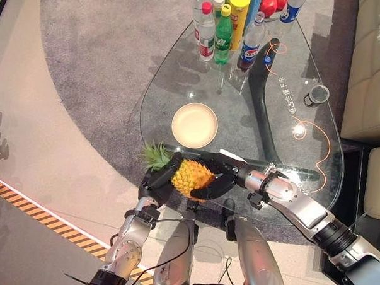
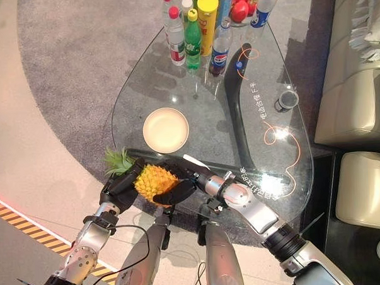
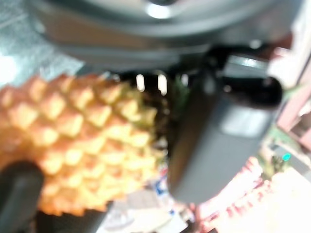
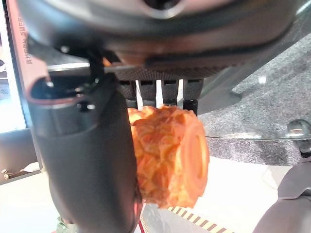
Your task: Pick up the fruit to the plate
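Both-handed: left robot hand [image 1: 155,182] and right robot hand [image 1: 222,181] curl around the pineapple [image 1: 190,176], clamped from either side, at the glass desk's [image 1: 304,156] near edge. Leafy crown juts past the left fingers. Empty plate [image 1: 194,125] sits just beyond; bottles [image 1: 223,27] crowd the far edge.

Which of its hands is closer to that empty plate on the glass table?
Left, narrowly. The left hand grips the pineapple at its leafy end, just below the plate; the right hand grips its other end, further right.
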Motion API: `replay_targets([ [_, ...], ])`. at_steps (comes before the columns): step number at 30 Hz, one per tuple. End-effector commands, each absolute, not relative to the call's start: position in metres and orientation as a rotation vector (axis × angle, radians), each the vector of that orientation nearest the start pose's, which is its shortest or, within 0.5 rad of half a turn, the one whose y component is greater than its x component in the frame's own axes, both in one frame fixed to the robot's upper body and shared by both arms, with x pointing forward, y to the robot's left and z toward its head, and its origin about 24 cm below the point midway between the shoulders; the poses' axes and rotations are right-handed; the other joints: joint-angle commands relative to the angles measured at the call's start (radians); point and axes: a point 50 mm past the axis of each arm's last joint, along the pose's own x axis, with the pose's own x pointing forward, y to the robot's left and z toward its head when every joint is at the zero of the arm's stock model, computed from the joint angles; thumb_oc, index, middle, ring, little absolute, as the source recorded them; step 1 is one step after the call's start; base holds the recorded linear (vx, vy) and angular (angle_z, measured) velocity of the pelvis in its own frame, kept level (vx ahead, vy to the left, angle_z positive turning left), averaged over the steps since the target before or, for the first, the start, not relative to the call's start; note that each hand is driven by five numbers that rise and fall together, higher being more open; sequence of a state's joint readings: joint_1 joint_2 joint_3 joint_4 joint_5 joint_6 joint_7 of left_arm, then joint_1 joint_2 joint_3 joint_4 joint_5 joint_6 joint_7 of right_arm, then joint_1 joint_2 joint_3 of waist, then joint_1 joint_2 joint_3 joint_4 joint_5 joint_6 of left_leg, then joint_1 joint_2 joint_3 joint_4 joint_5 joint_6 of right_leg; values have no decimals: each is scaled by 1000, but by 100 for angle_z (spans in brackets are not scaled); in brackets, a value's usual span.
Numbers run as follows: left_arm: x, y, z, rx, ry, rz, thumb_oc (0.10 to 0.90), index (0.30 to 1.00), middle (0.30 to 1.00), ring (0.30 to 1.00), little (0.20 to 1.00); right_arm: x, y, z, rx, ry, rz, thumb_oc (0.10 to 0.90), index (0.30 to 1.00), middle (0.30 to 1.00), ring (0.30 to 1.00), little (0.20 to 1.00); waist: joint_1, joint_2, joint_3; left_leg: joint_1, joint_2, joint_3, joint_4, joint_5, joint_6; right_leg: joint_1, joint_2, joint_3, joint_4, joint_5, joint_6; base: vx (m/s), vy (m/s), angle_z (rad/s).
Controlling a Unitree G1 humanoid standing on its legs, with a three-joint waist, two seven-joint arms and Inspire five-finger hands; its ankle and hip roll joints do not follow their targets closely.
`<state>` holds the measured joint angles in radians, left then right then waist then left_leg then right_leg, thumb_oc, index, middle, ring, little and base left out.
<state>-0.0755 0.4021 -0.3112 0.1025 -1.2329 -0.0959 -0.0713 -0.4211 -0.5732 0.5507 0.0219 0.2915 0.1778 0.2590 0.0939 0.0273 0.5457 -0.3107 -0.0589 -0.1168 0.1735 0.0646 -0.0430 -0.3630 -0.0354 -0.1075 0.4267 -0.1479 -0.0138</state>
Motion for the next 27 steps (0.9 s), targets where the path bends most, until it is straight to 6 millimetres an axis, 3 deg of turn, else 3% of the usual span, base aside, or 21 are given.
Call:
replay_targets([
  [1,266,130,86,-920,-94,-461,100,300,300,300,200,249,-34,147,-282,-325,1136,100,300,300,300,200,-27,-23,-26,-1,-53,13,121,-83,40,100,7,34,-166,105,29,0,0,0],
  [6,266,131,87,-924,-107,-455,100,300,300,300,200,255,-39,144,-319,-313,1051,100,300,300,300,200,-28,-23,-26,-1,-51,18,118,-83,41,97,2,26,-163,104,30,0,0,0],
  [7,266,131,87,-923,-107,-454,100,300,300,300,200,256,-40,143,-328,-311,1038,668,787,787,787,768,-28,-23,-26,-1,-51,19,118,-83,41,97,2,25,-163,104,30,0,0,0],
  [8,266,131,87,-922,-108,-453,100,300,300,300,200,256,-40,143,-329,-311,1037,800,900,900,900,900,-28,-23,-26,-1,-51,19,118,-83,41,96,2,25,-163,104,30,0,0,0],
  [27,267,138,85,-917,-113,-417,100,300,300,300,200,271,-63,144,-414,-329,826,800,900,900,900,900,-37,-26,-26,14,-48,32,110,-87,43,106,-2,23,-165,104,33,0,0,0],
])
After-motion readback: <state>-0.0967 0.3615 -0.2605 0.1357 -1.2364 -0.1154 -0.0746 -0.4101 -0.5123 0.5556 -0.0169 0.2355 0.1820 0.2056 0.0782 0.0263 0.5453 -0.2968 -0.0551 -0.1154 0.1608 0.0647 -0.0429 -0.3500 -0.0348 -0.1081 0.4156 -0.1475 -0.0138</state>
